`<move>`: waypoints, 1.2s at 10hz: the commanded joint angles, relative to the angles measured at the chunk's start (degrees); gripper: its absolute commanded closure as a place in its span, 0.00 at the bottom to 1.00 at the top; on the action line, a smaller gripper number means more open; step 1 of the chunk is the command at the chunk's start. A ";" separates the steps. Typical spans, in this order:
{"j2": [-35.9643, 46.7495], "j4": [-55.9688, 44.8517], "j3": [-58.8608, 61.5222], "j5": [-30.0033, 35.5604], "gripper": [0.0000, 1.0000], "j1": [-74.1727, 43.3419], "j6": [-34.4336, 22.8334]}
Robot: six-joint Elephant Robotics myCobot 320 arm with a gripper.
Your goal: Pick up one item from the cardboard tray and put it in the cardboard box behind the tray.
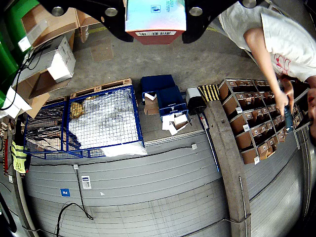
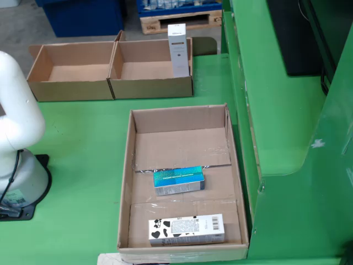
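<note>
In the gripper-mounted view, my gripper [image 1: 155,32] is shut on a small box [image 1: 155,15] with a pale blue face and a red lower edge, held between the black fingers [image 1: 114,27] at the top of the frame. The fixed view shows the cardboard tray [image 2: 126,182] holding a teal box [image 2: 178,180] and a white box with black patches [image 2: 186,229]. Behind the tray stand two open cardboard boxes, left [image 2: 70,88] and right [image 2: 151,87]. A tall white carton [image 2: 178,49] stands upright in the right one. The gripper is out of the fixed view.
The arm's white base [image 2: 16,143] stands left of the tray. A raised green ledge [image 2: 276,121] runs along the tray's right side. The wrist view looks out at a blue wire cage [image 1: 94,123], bin shelves [image 1: 256,123] and a person [image 1: 276,44].
</note>
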 commanded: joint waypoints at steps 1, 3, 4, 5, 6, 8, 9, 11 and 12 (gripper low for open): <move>18.88 -63.91 1.40 1.65 1.00 -6.61 -6.54; -0.51 -43.06 1.40 9.27 1.00 -31.32 -27.26; -0.51 -43.06 1.40 9.27 1.00 -31.32 -27.26; -6.38 -34.08 1.40 10.29 1.00 -34.87 -29.37; -11.00 -26.89 1.40 10.76 1.00 -37.35 -30.27; -20.40 -12.33 1.40 10.73 1.00 -41.15 -30.06; -23.95 -6.32 1.40 9.71 1.00 -41.68 -29.44; -30.40 6.95 1.40 3.12 1.00 -40.54 -29.05; -30.40 6.95 1.40 3.12 1.00 -40.54 -29.05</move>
